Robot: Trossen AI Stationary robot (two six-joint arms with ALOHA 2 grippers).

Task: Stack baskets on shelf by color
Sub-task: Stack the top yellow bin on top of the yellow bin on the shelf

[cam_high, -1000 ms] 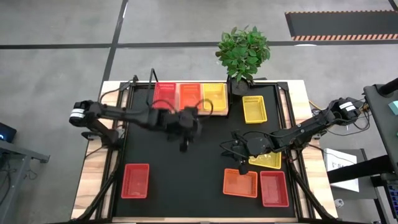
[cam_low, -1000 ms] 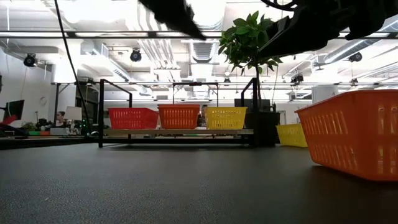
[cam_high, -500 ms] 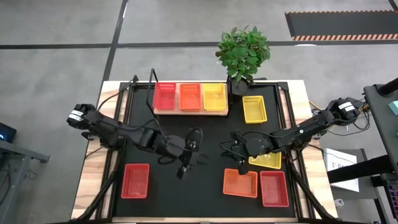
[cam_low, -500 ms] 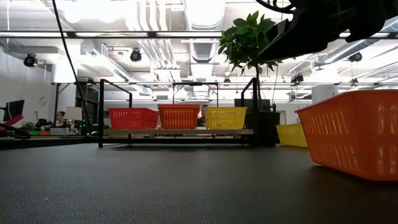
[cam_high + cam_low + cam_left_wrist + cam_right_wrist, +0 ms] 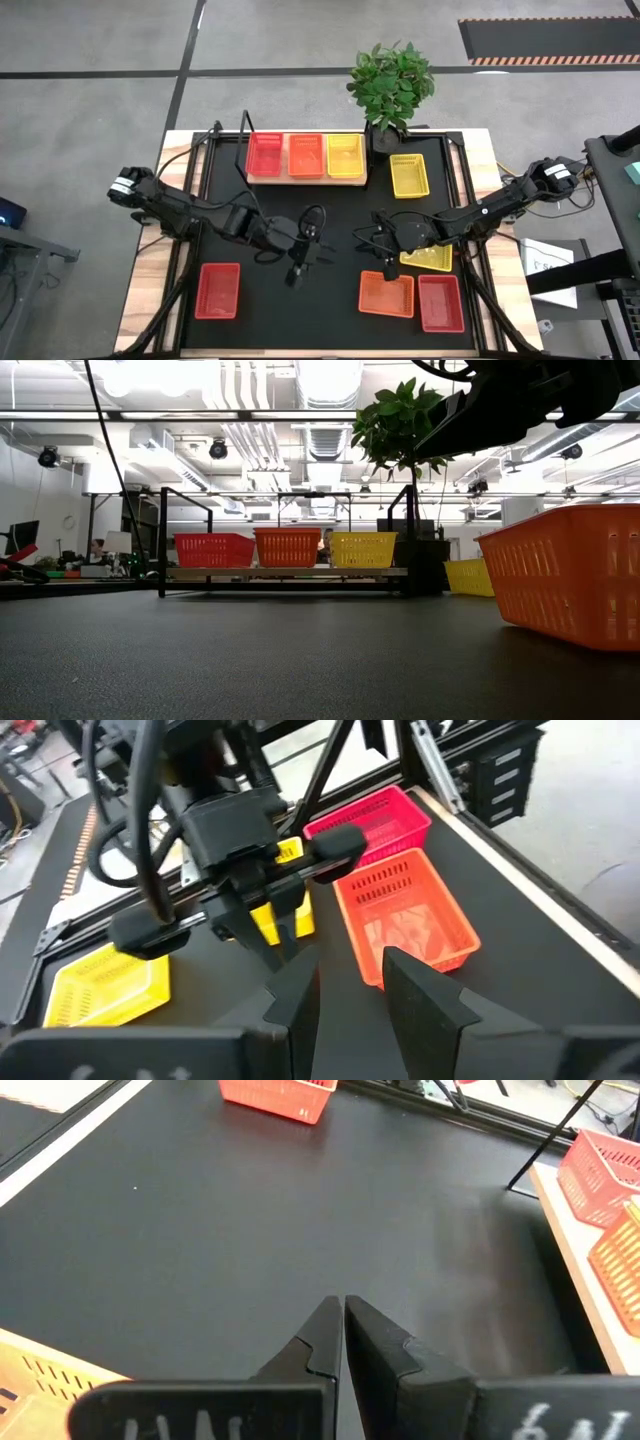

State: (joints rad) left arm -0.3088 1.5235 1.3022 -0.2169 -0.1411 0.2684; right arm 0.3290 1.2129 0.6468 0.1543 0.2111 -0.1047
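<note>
High view: shelf (image 5: pixel 305 178) sits at the table's (image 5: pixel 330 225) far edge toward the left corner, carrying a red basket (image 5: pixel 264 154), an orange basket (image 5: pixel 305 154) and a yellow basket (image 5: pixel 345 154) side by side, so each colour looks to have its own column to stack on. Loose ones: yellow basket by the plant (image 5: pixel 409 175) near the far right corner, another yellow (image 5: pixel 428 258) at the right edge, orange (image 5: pixel 386 293) and red (image 5: pixel 440 302) touching near the front right corner, red (image 5: pixel 218 290) near the front left corner. Left gripper (image 5: pixel 296 272) hangs mid-table, arm stretched low from the left edge, fingers spread, holding nothing. Right gripper (image 5: pixel 388 262) sits just beyond the loose orange one. Low view: the three shelved baskets stand in a row on the board; orange basket (image 5: pixel 565 575) looms near. Left wrist view: left fingers (image 5: pixel 420 1005) apart, aimed at the orange basket (image 5: pixel 405 915), probably the next pick. Right wrist view: right fingers (image 5: pixel 310 1345) pressed together, empty, over bare tabletop.
</note>
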